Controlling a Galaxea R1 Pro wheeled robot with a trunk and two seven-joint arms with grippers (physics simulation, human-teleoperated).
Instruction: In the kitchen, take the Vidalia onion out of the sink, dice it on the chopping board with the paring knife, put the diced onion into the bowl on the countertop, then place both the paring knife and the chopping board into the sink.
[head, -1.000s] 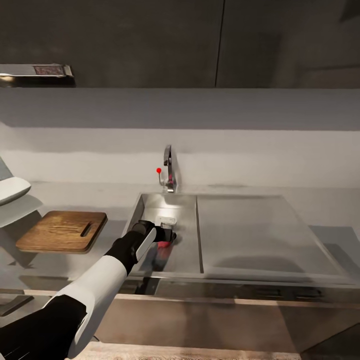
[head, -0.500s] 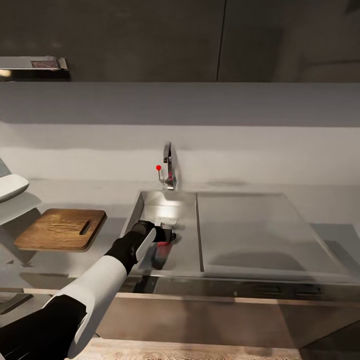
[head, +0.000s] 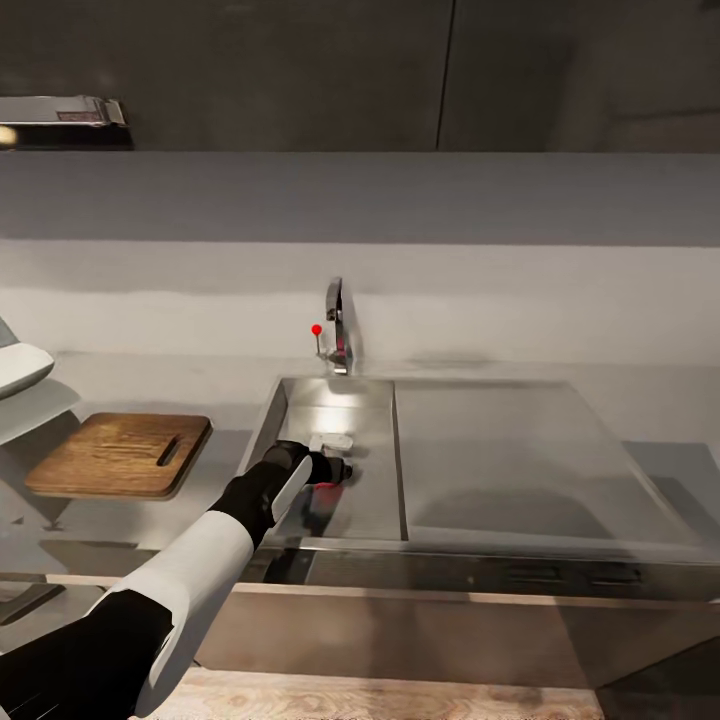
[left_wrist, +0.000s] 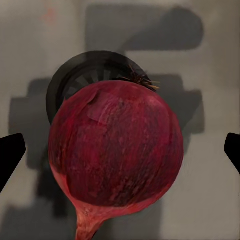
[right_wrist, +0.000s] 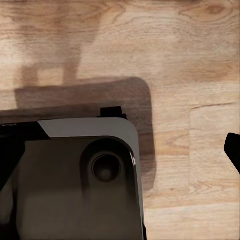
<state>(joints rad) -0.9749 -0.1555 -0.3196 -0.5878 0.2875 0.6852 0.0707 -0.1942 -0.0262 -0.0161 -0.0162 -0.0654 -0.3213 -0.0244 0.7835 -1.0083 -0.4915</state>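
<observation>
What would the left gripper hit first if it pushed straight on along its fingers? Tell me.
The Vidalia onion: it lies dead ahead between the open fingers of the left gripper, over the sink drain. How near it is cannot be judged.

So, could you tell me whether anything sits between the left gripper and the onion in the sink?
Nothing visible does. In the left wrist view the Vidalia onion lies between the two open fingertips with bare sink floor on either side. The drain is behind it, not in the path. The head view shows the left gripper low in the basin at the onion.

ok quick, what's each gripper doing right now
Left gripper: open, fingers either side of the Vidalia onion, not closed on it.
Right gripper: open, empty.
</observation>
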